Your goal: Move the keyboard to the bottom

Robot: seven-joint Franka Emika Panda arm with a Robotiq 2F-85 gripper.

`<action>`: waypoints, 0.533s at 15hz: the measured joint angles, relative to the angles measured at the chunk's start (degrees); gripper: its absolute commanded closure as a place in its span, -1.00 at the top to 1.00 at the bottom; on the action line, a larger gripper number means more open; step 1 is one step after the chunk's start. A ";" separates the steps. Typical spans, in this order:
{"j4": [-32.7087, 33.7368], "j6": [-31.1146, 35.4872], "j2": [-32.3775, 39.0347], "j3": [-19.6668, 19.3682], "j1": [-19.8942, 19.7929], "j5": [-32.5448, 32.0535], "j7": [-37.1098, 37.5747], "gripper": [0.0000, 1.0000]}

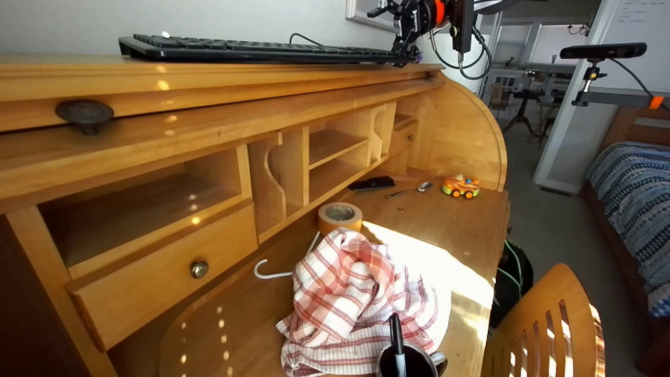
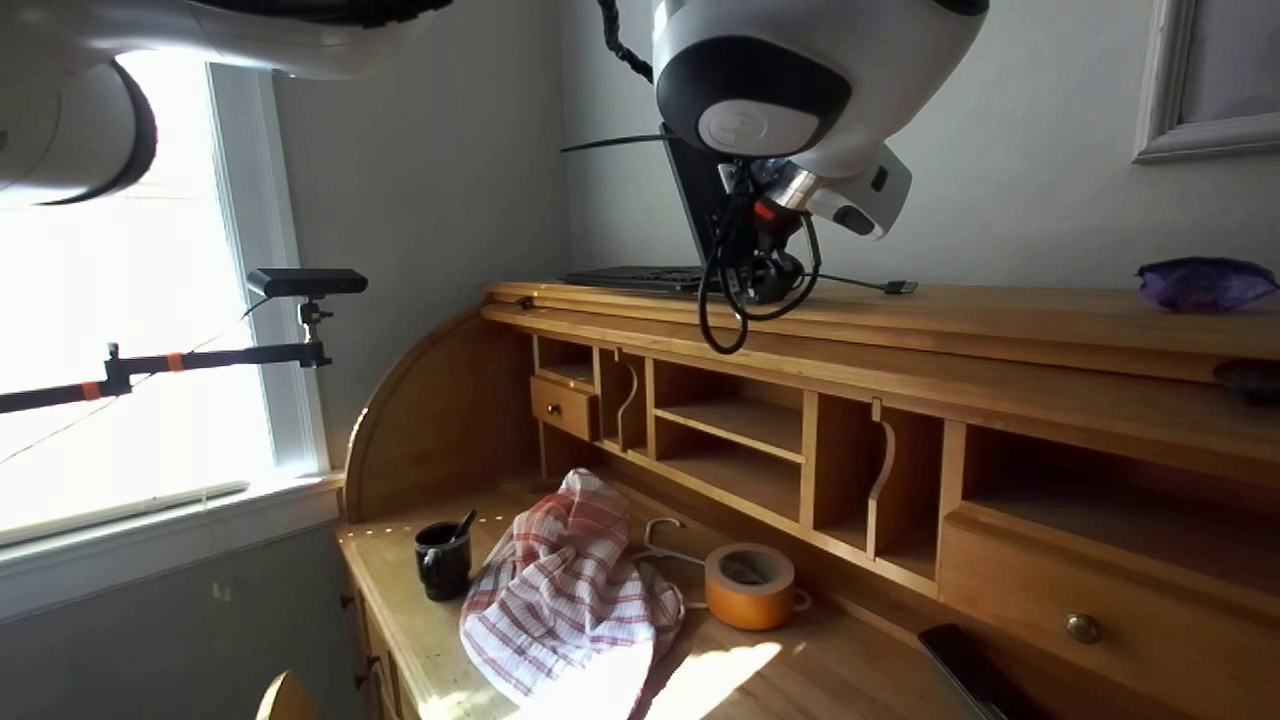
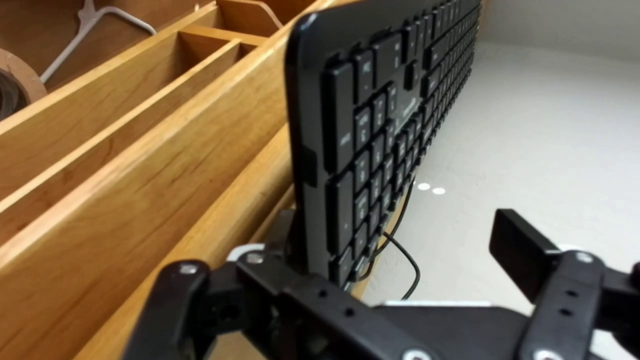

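The black keyboard [image 1: 261, 51] lies flat along the narrow top ledge of the desk; it also shows in an exterior view [image 2: 632, 277] and the wrist view [image 3: 370, 135]. Its thin cable [image 3: 407, 255] runs behind it near the wall. My gripper [image 3: 402, 242] is open at the number-pad end. One finger sits low against the underside at that end, its tip partly hidden. The other finger is apart, above the keys. The gripper also shows in both exterior views [image 1: 391, 35] [image 2: 775, 275]. The bottom, the honey-coloured work surface [image 1: 413, 212], lies below the cubbyholes.
A checked cloth [image 1: 350, 293], tape roll [image 1: 340, 215], white hanger [image 1: 272, 275], mug [image 2: 443, 560], phone [image 1: 372, 183], spoon [image 1: 411, 190] and toy car [image 1: 460, 186] lie on the work surface. A purple packet [image 2: 1205, 283] sits on the ledge. The wall [image 3: 550, 125] stands close behind.
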 measured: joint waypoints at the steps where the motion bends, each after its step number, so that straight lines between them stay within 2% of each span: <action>1: 0.01 0.00 0.12 0.16 -0.01 0.30 0.44 1.00; 2: 0.02 0.00 0.25 0.33 -0.05 0.65 0.89 0.55; 4: 0.07 -0.01 0.49 0.62 -0.12 1.06 1.50 0.32; 8: 0.29 -0.59 1.21 0.39 -0.30 1.12 1.85 -0.32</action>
